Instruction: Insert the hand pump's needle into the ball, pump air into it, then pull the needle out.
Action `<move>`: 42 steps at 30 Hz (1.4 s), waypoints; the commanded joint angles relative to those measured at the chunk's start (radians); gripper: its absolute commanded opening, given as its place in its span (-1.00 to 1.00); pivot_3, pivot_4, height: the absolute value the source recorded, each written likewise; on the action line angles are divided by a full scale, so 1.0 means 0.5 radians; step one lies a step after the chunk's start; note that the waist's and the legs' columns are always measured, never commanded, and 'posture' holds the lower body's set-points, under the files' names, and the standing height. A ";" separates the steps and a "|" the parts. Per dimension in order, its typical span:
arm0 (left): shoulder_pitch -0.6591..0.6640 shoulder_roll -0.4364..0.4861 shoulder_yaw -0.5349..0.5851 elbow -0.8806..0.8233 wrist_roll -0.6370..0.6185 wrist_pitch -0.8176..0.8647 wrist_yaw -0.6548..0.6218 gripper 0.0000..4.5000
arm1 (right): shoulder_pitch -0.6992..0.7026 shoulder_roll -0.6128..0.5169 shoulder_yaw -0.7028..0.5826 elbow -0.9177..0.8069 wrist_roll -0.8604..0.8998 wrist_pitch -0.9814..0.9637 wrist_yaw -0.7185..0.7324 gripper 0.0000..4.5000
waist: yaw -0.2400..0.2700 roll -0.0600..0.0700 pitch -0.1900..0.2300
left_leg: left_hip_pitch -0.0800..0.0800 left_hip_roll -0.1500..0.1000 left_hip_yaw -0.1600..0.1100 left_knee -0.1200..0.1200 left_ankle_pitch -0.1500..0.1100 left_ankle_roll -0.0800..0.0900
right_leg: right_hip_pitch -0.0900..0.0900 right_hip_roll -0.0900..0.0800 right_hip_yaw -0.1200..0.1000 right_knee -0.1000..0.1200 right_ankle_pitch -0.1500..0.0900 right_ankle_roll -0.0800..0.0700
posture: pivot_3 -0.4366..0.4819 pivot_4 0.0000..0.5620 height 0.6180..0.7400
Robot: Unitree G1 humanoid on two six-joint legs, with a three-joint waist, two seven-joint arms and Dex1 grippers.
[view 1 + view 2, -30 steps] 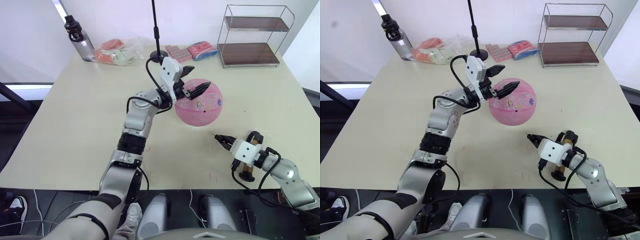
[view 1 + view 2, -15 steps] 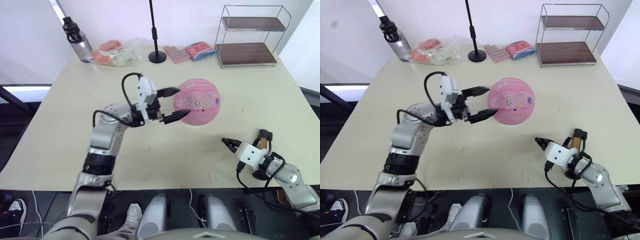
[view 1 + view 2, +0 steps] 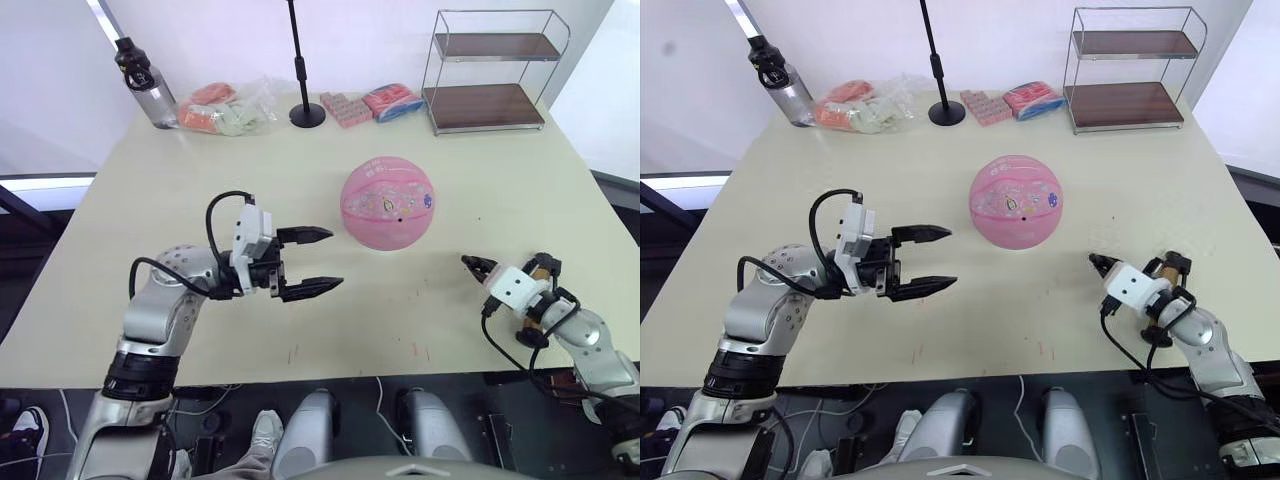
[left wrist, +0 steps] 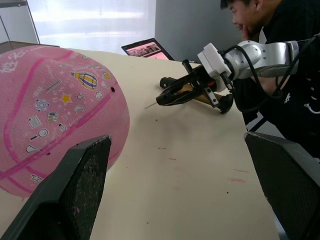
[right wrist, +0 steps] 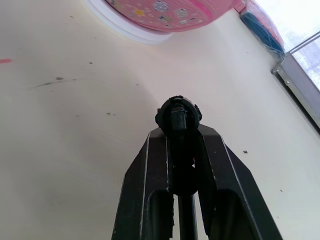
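- While the ball [image 3: 387, 201] is sitting mid-table, the left gripper [image 3: 306, 262] is hovering beside it, jaws spread and empty.
- The right gripper [image 3: 472, 265] is pinching the needle [image 4: 151, 105] fitting, well apart from the ball (pump [image 3: 541, 267] tucked behind it).
- Setting the needle down by the pump, then letting go, is looking wise.

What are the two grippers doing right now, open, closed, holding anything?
Left gripper: open, holding nothing, beside the ball.
Right gripper: shut on the needle fitting.
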 commanded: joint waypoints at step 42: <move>0.101 0.035 0.040 0.156 -0.049 -0.468 -0.369 1.00 | 0.826 -0.257 -0.638 -0.969 0.915 0.559 0.679 0.91 | 0.006 0.000 -0.001 | 0.011 0.016 0.032 0.003 -0.002 0.003 | 0.000 0.010 0.013 0.010 0.003 -0.005 | -0.05 -0.47 1.00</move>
